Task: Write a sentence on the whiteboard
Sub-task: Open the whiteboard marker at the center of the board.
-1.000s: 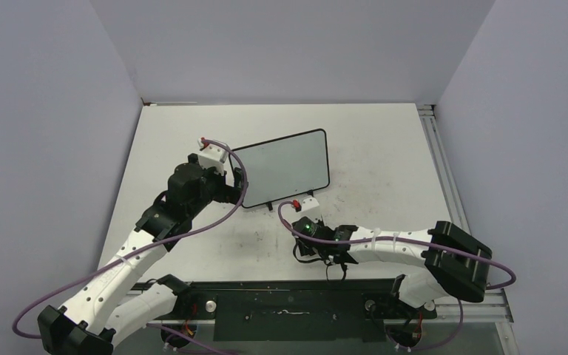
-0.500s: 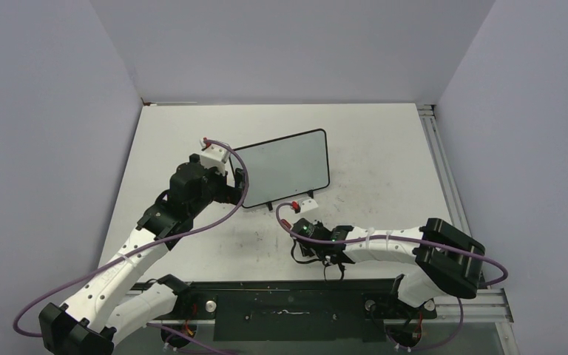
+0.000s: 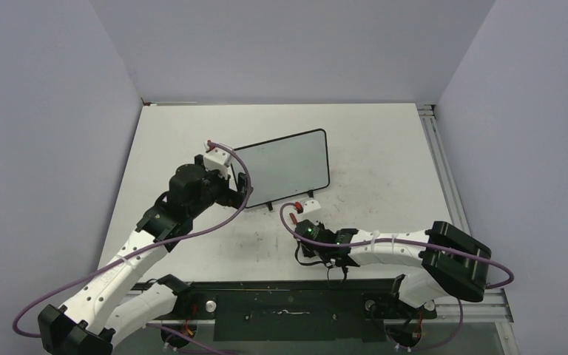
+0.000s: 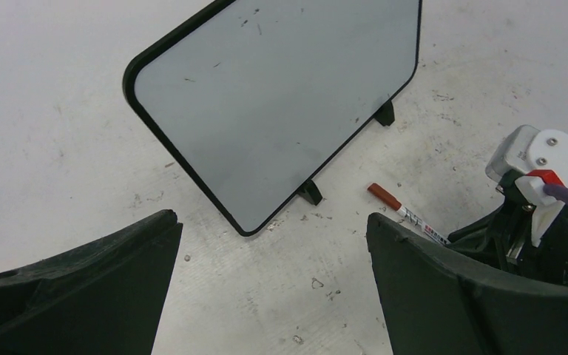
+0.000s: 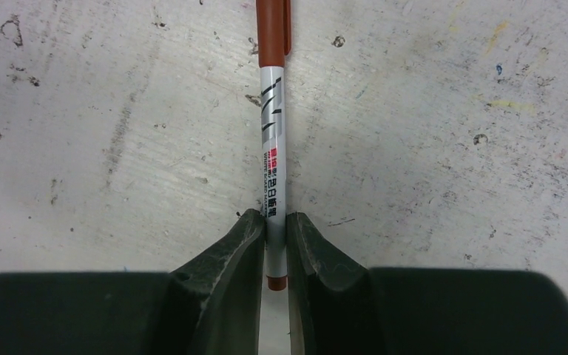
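So here's where you're at: the whiteboard (image 3: 285,168) sits around the middle of the desk (image 3: 384,148), propped on its two little black feet (image 4: 310,192) and turned at an angle, so its long edges run slantwise across the top view. The thin black frame goes all the way round. The face is a glossy grey-white, and all I can make out on it from the left wrist view are a few tiny dark specks. Your left tool (image 4: 270,218) hangs just off the board's near-left corner with its fingers (image 4: 118,281) spread wide, and nothing's between them except scuffed desk and the board's bottom corner. It isn't touching the board as far as I can tell. Your right tool (image 5: 274,222) is down low on the desk in front of the board, a bit right of the nearer foot. It's pressed together on the tail end of a marker (image 5: 272,148), one finger on each side of the barrel. The marker has a white barrel with some print on it, a reddish-brown cap at the far end and a matching reddish plug at the pinched end. It looks like it's lying flat on the desk, cap pointing roughly toward the board. From the left wrist view you can see the cap end sticking out past the right arm, near the board's bottom edge but clear of it. The desk itself is pretty grubby, with smudges and flecks all over.
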